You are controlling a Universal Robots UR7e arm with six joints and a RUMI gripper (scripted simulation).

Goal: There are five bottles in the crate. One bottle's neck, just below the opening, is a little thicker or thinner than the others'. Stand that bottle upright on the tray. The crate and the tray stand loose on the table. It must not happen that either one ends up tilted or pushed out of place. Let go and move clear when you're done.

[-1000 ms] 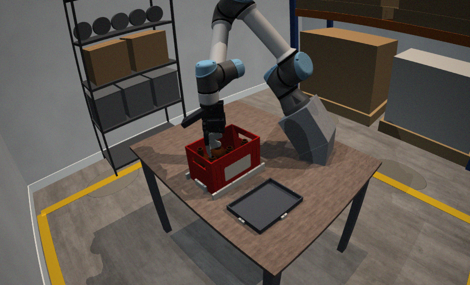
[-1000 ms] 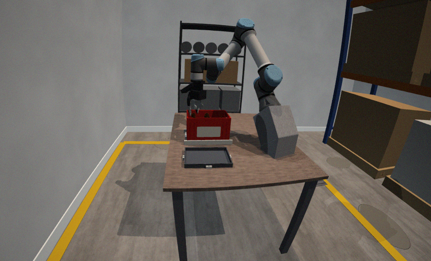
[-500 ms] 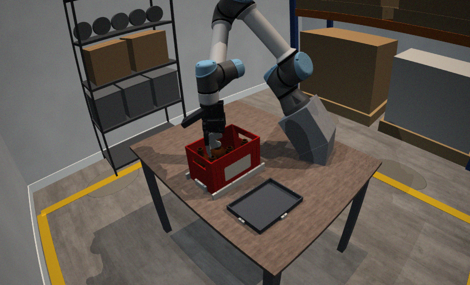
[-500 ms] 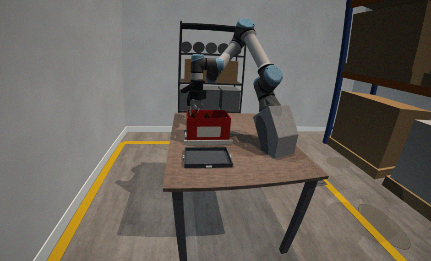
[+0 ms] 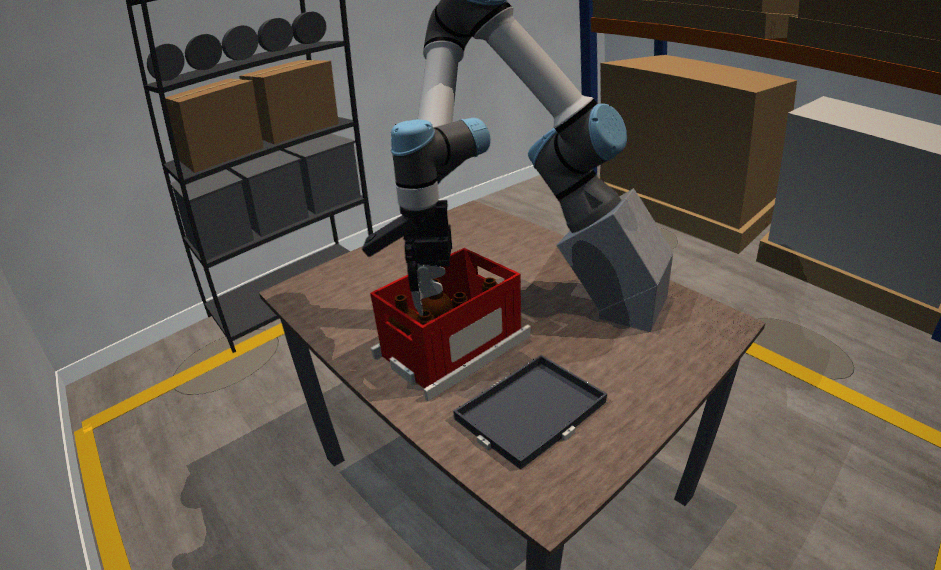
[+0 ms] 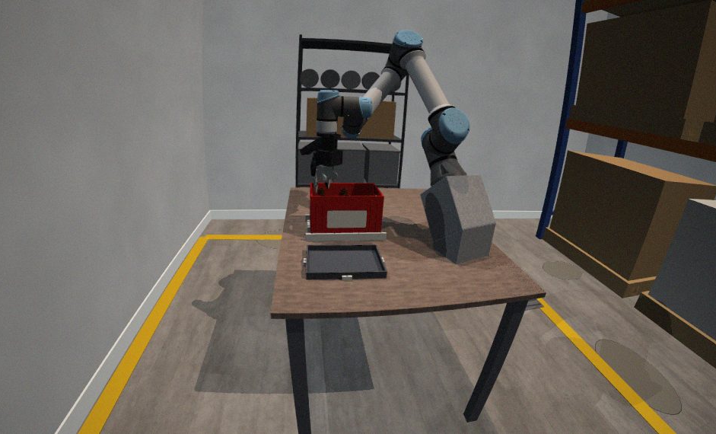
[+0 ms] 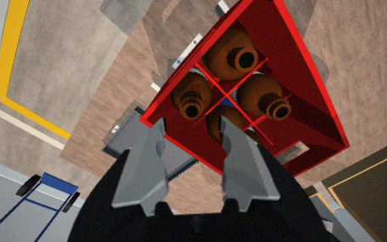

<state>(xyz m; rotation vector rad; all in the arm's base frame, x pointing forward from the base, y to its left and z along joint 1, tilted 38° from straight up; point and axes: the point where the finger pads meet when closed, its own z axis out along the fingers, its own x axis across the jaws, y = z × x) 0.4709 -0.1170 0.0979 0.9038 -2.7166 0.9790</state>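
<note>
A red crate (image 5: 445,315) stands on the table and holds brown bottles in its cells. In the wrist view I see three bottle mouths clearly (image 7: 233,53) (image 7: 190,95) (image 7: 264,97); another bottle is partly hidden behind one finger. I cannot tell their neck thicknesses apart. My gripper (image 5: 427,286) hangs straight down at the crate's top, over the left-hand cells. Its fingers stand partly apart with nothing between them. One bottle's mouth lies just beyond the fingertips. The dark tray (image 5: 530,409) lies empty in front of the crate.
Grey rails (image 5: 473,361) edge the crate's base. The arm's grey pedestal (image 5: 619,261) stands at the table's back right. A shelf rack (image 5: 247,141) stands behind the table, and large boxes (image 5: 693,134) to the right.
</note>
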